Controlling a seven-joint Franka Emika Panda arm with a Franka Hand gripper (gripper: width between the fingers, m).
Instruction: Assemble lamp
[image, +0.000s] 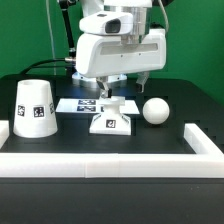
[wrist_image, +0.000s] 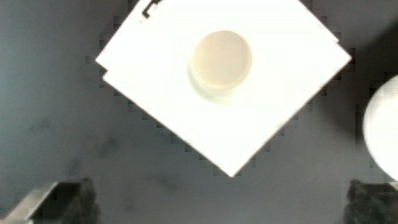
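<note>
**While the jaws stand spread, three lamp parts lie separate on the bench**

As seen from the exterior view, the gripper (image: 113, 93) hangs behind the base (image: 111, 122) and a little to its right. Whether it touches the base cannot be told from that angle. In the wrist view the two dark fingertips (wrist_image: 54, 203) show at opposite corners of the frame, wide apart, with bare bench between them, so the jaws are spread and pinch nothing.

Findings, part by part:

- Base – small, square and white, resting flat on the black bench (image: 75, 140) with a tag on the side facing the exterior camera. From the wrist it appears corner-on, as a diamond. The oval socket (wrist_image: 221, 62) in its upper face is unoccupied.
- Bulb (image: 154, 110) – a white ball on the bench, near the base on the exterior view's right but apart from it, outside the socket.
- Shade (image: 33, 108) – stands wide end down and narrow end up at the exterior view's left, well apart from the base, with tags on its wall. Its interior is hidden, so any contents cannot be told.
- Marker board (image: 78, 103) – lies flat behind the base.
- Rail (image: 100, 162) – a long white border along the near edge, turning back at the exterior view's right. All three parts lie inside it.
</note>
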